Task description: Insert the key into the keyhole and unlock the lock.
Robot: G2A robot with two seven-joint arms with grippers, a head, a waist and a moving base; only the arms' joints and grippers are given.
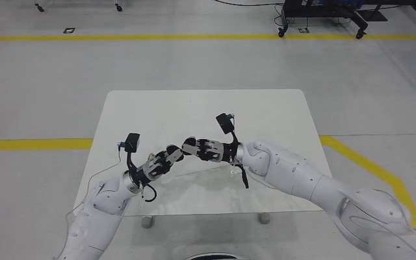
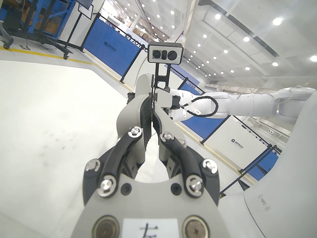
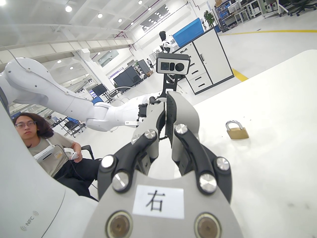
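"Hovering above the white rectangular table [image 1: 273, 104], the left gripper [image 1: 173, 152] and right gripper [image 1: 190, 144] meet tip to tip. Why?"

"Probably a key handover; too small to tell. Left wrist view: fingers [image 2: 132, 111] pressed together. Right wrist view: likewise, with the brass padlock [image 3: 236, 131] standing upright on the table."

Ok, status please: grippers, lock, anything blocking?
Left gripper shut, right gripper shut, tips close together. Lock upright on table, shackle closed, untouched.
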